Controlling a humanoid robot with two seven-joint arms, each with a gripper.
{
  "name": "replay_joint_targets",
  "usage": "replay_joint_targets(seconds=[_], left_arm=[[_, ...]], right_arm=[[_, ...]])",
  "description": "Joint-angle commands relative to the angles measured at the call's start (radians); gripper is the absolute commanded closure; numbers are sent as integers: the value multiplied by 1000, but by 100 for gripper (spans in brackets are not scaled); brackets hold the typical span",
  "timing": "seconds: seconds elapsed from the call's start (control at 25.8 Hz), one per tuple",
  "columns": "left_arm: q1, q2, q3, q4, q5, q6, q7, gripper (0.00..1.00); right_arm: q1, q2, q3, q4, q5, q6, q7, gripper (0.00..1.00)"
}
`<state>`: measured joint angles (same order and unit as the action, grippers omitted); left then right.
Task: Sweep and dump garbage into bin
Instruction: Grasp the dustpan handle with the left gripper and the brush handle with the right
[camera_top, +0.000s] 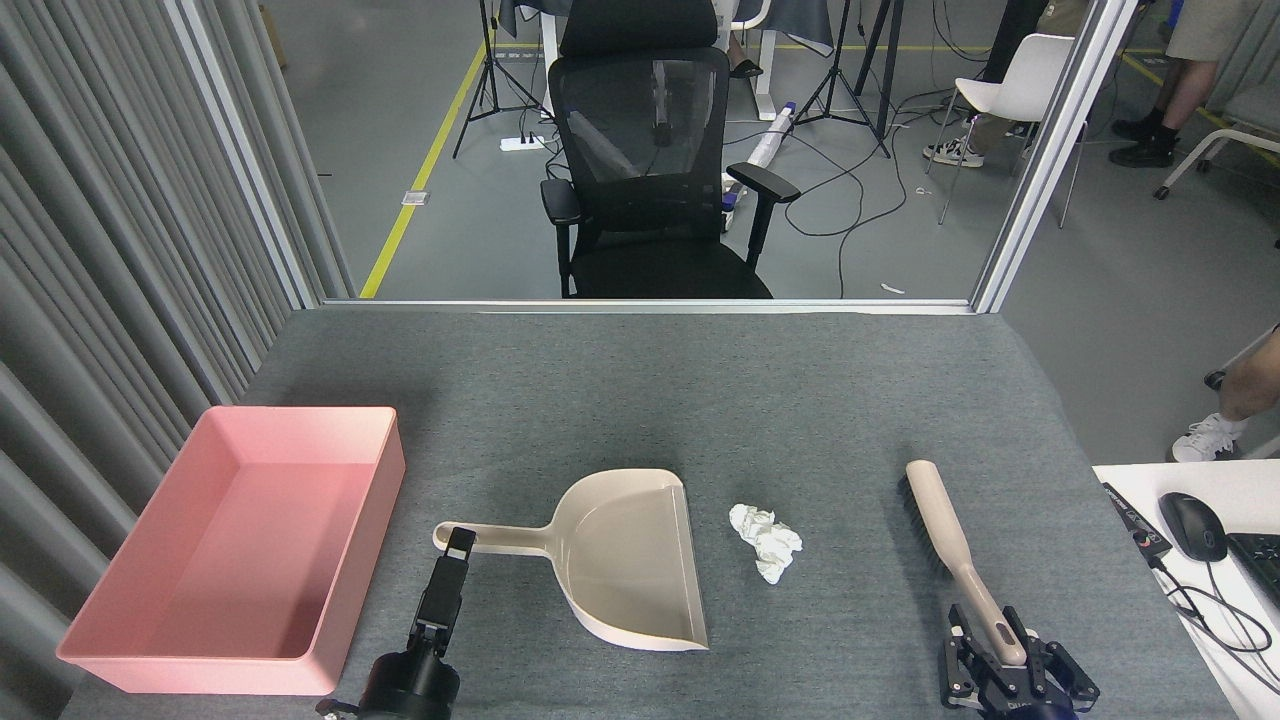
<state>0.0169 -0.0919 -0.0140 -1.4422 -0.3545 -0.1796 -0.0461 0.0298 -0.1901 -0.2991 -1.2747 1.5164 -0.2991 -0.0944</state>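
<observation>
Pink bin (150, 640), one; tissue wad (766, 541), one; right claw (1010, 668) pinching brush (950, 545); left claw (455, 548) unclear.

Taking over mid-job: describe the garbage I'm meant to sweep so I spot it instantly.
Start at the grey felt table. Near its front, the garbage lies on the bare felt between the beige dustpan and the long-handled brush, touching neither. It is a small crumpled wad of white tissue, the only white, shapeless thing there.
</observation>
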Motion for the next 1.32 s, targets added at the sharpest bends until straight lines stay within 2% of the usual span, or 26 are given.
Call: replay_joint_targets(seconds=[0.0, 0.04, 0.23, 0.39, 0.54, 0.62, 0.7, 0.81, 0.97, 1.28], left_arm=[[0, 0, 0, 0, 0, 0, 2, 1], [0, 0, 0, 0, 0, 0, 2, 1], [0, 0, 0, 0, 0, 0, 0, 1], [0, 0, 0, -1, 0, 0, 0, 1], [0, 0, 0, 0, 0, 0, 0, 1], [0, 0, 0, 0, 0, 0, 0, 1], [2, 1, -3, 0, 2, -3, -4, 1], [3, 1, -9, 5, 3, -37, -3, 1], [6, 1, -11, 23, 3, -84, -3, 1], [-18, -2, -9, 112, 0, -84, 6, 1]], right_arm=[[1, 0, 0, 0, 1, 0, -4, 43], [1, 0, 0, 0, -1, -2, -5, 46], [1, 0, 0, 0, -1, -3, -5, 47], [6, 1, 2, 0, 1, -5, -5, 52], [9, 0, 2, 0, -1, -6, -7, 69], [9, 1, 0, -2, -1, -11, -7, 74], [12, 3, 0, -3, -1, -12, -8, 86], [13, 3, 0, -6, -1, -20, -13, 96], [13, 5, 0, -12, -2, -34, -21, 100], [21, 15, 0, -18, -10, -68, -44, 100]])
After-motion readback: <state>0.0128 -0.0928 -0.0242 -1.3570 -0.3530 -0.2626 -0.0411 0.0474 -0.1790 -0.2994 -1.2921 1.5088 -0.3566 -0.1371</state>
